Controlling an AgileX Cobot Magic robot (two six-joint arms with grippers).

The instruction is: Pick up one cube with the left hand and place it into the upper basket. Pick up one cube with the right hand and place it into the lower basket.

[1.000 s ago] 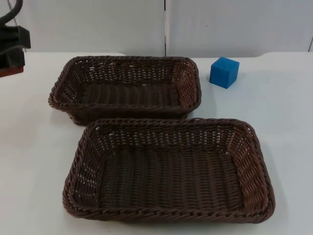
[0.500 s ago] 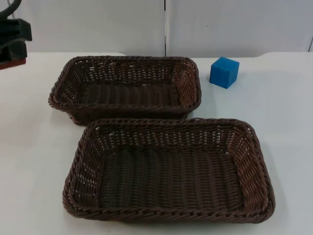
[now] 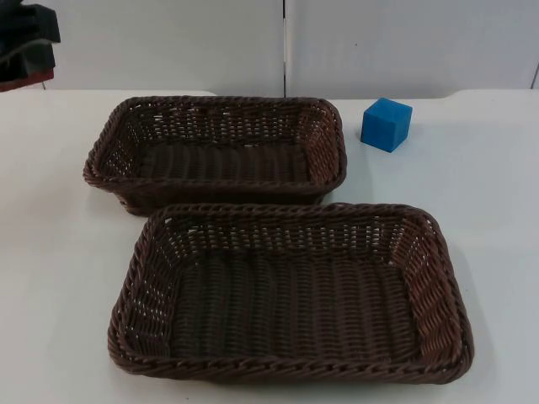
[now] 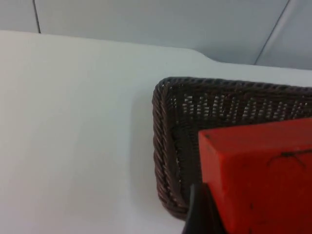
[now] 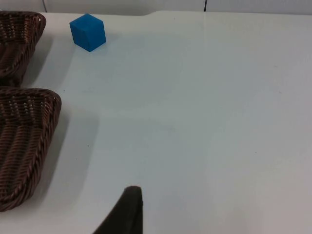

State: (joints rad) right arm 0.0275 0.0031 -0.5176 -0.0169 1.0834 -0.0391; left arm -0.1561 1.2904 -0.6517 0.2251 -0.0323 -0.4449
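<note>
Left gripper [image 3: 25,63] is pinching a red cube [image 4: 258,178] beside the upper basket [image 3: 215,105]; releasing early risks missing. Right gripper is waiting, jaw state unclear.

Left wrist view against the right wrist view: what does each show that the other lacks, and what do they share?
Left wrist view alone: the red cube held in the left gripper, above the table beside the upper basket. Right wrist view alone: the blue cube on the table, the lower basket, and the right gripper's fingertip. Shared: the upper basket and white table.
</note>
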